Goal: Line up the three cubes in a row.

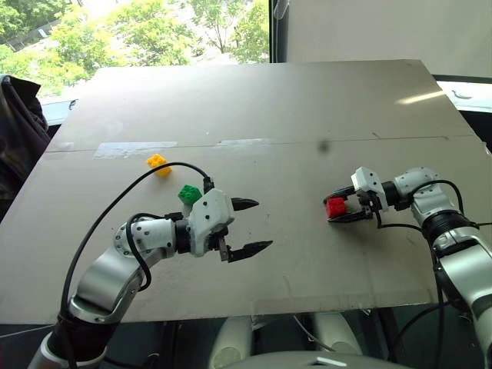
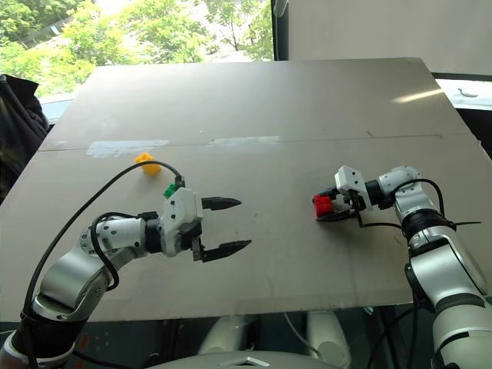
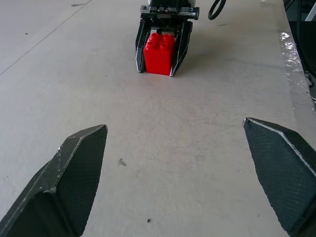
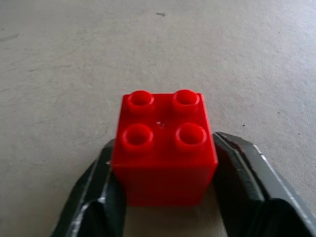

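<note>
A red cube rests studs-up on the grey table at the right, with my right gripper shut on it, one black finger against each side. The yellow cube lies at the left middle of the table. The green cube sits just nearer than the yellow one, partly hidden behind my left wrist. My left gripper hovers to the right of the green cube, open wide and empty. It points across the table at the red cube.
A pale tape strip runs along a seam across the table behind the yellow cube. A dark bag or garment sits off the table's left edge. Bare tabletop lies between the two grippers, and the front edge is close below them.
</note>
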